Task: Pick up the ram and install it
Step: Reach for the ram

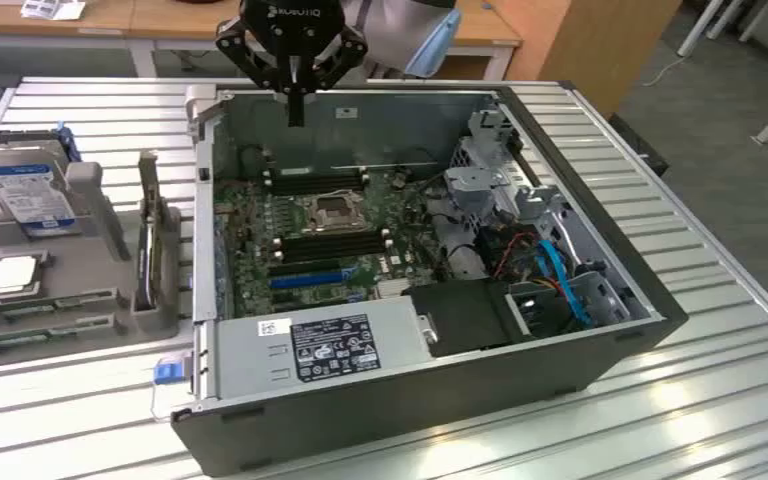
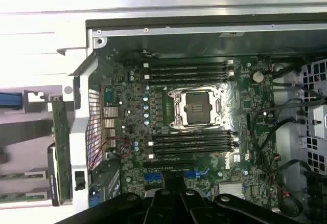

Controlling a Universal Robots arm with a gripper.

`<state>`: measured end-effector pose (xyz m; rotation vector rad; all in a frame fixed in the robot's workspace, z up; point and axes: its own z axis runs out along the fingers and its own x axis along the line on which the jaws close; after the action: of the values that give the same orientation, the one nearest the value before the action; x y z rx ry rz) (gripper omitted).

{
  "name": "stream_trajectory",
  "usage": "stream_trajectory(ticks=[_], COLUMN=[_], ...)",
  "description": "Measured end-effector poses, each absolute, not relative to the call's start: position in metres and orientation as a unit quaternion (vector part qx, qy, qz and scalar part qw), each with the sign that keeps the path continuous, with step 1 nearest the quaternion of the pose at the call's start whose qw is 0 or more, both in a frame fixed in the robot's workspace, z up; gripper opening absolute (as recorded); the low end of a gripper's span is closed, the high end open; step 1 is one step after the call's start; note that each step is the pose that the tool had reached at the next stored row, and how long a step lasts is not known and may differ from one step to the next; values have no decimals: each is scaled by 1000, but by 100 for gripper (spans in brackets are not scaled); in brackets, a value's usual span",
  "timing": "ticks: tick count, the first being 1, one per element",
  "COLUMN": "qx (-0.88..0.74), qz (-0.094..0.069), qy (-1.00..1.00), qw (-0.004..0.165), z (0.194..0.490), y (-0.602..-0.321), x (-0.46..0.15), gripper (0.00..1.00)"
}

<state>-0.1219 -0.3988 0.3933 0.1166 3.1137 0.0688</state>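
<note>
My gripper (image 1: 296, 110) hangs shut and empty over the far side of the open computer case (image 1: 564, 345), well above the motherboard (image 1: 251, 235). In the wrist view its dark fingers (image 2: 173, 196) stand together over the board. The ram (image 1: 40, 306) lies as thin green sticks in a grey holder (image 1: 91, 215) on the exterior view's left, outside the case and far from the gripper; a green strip of it (image 2: 14, 198) also appears in the wrist view. Two banks of black memory slots (image 2: 188, 70) (image 2: 193, 144) flank the processor socket (image 2: 196, 107), and I see no sticks in them.
The holder also carries a blue-labelled hard drive (image 1: 21, 188), a square silver chip (image 1: 11, 275) and an upright card (image 1: 157, 250). Inside the case are the power supply (image 1: 324, 348), blue cables (image 1: 558, 275) and a metal drive cage (image 1: 491, 150). The case stands on a slatted metal table (image 1: 704, 400).
</note>
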Motion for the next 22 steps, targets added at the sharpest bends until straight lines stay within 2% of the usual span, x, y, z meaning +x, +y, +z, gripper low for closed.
stream_trajectory(ticks=[14, 17, 22], qx=[37, 37, 37], qz=[22, 22, 22], qy=[999, 999, 999], qw=[12, 21, 23], z=[393, 393, 393], y=[-399, -399, -399], x=[-122, -131, -154], gripper=[11, 11, 11])
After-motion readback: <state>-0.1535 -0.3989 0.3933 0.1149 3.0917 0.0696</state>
